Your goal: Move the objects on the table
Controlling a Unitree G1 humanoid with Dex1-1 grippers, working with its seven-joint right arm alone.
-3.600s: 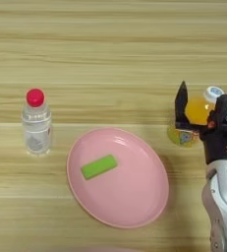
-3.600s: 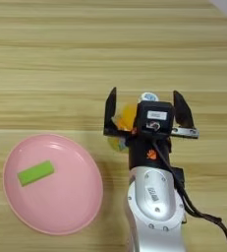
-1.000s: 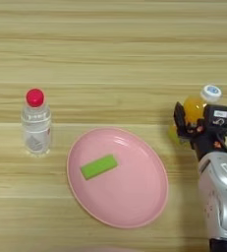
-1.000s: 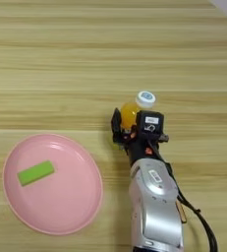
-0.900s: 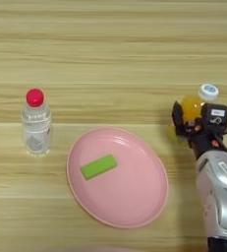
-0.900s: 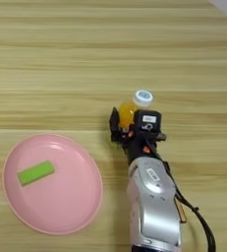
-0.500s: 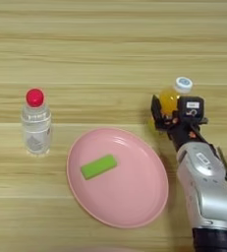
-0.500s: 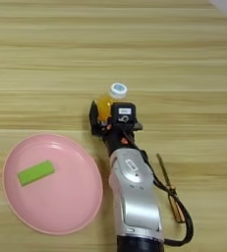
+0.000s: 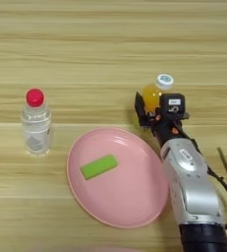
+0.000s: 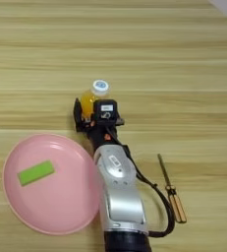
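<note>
Right eye view: pincer (image 10: 91, 114) pinching the juice bottle (image 10: 90, 101) at its body (light, slick plastic, probably squashy), just beside the plate (image 10: 12, 147).

Two bottles (image 9: 36, 123) (image 9: 154, 96), one plate (image 9: 134, 197), one block (image 9: 99, 166), one screwdriver (image 10: 170, 189).

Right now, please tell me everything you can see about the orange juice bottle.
The orange juice bottle is small and looks like plastic, filled with orange liquid and closed by a white cap with a blue top. Only its upper part shows; the right gripper hides the lower body, its black jaws shut around it. It sits just beyond the far right rim of the pink plate, apart from the clear bottle at the left. Whether its base touches the wooden table cannot be seen.
</note>
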